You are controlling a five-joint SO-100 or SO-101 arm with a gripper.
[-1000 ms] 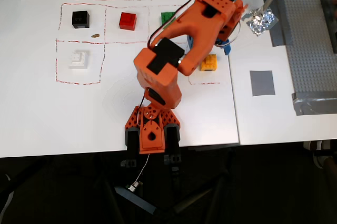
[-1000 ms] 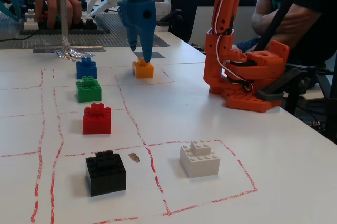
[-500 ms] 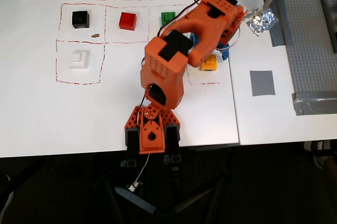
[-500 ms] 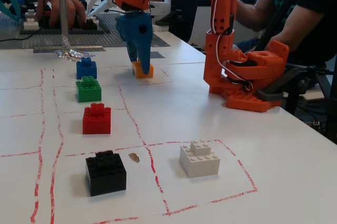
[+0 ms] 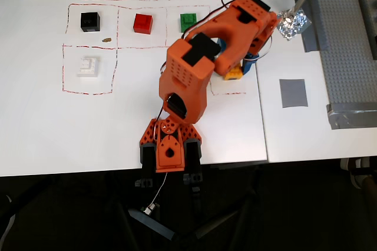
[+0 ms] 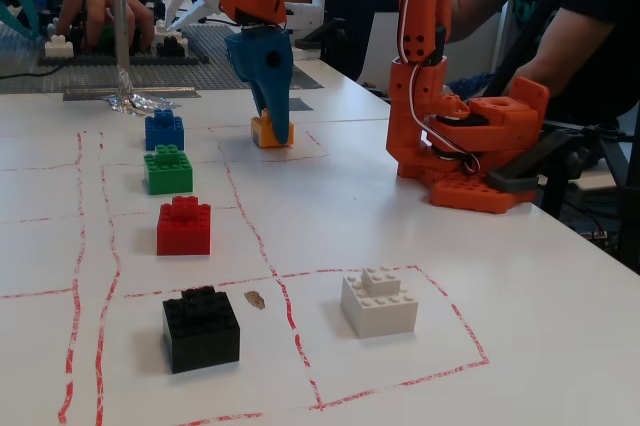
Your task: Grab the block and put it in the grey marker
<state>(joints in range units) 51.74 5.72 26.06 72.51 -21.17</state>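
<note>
Block (image 6: 263, 131): small yellow-orange square brick, partly hidden behind the blue gripper (image 6: 276, 131) in the fixed view; only its left part shows. In the overhead view a sliver of the block (image 5: 233, 74) peeks out under the orange arm (image 5: 194, 68). It sits on the white table (image 5: 118, 127), toward the table's right edge in the overhead view, inside a red-lined square. Gripper tips are down at the block; whether they clasp it cannot be told. Grey marker (image 5: 293, 93): flat dark grey square, well apart to the right.
</note>
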